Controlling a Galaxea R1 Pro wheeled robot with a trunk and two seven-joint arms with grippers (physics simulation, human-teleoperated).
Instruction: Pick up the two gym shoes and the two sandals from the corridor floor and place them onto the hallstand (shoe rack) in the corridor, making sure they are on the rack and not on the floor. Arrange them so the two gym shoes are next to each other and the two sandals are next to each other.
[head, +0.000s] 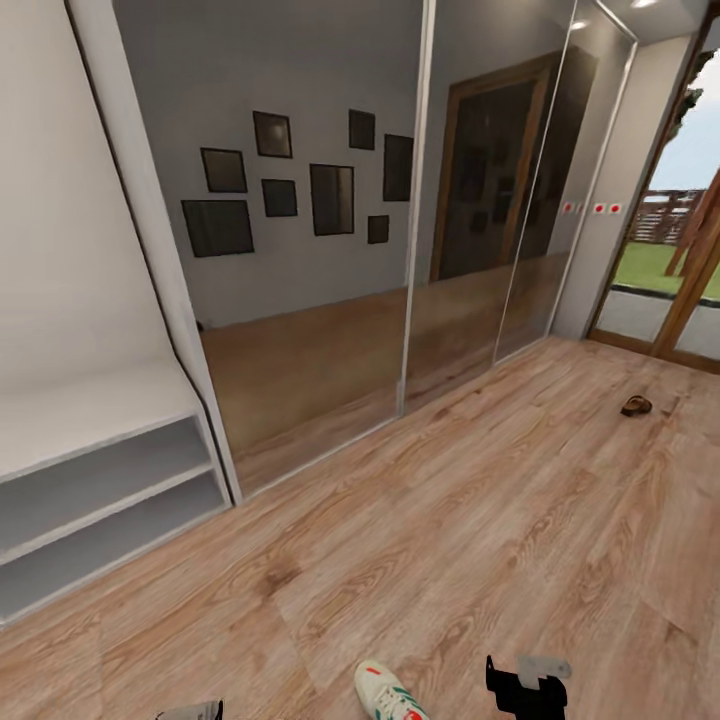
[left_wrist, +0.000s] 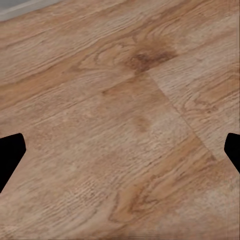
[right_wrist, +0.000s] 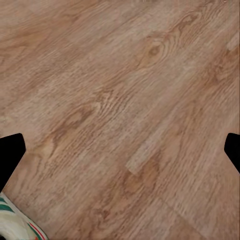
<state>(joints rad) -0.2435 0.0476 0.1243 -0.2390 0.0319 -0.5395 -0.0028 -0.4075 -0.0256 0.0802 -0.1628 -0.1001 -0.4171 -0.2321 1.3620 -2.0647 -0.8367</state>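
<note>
One gym shoe (head: 390, 694), white with green stripes and red accents, lies on the corridor floor (head: 480, 520) at the bottom of the head view. Its toe also shows in the right wrist view as the gym shoe (right_wrist: 17, 223). A small brown sandal (head: 636, 405) lies far off by the glass door. My right gripper (head: 527, 686) hangs just right of the shoe, open (right_wrist: 120, 152) over bare planks. My left gripper (head: 190, 712) peeks in at the bottom edge, open (left_wrist: 120, 152) above empty floor. The other shoe and the other sandal are out of view.
The low white hallstand (head: 95, 470) with two open shelf rows stands at the left against a plain white wall. Mirrored wardrobe doors (head: 330, 250) run along the back. A glass door (head: 680, 250) to the garden is at the far right.
</note>
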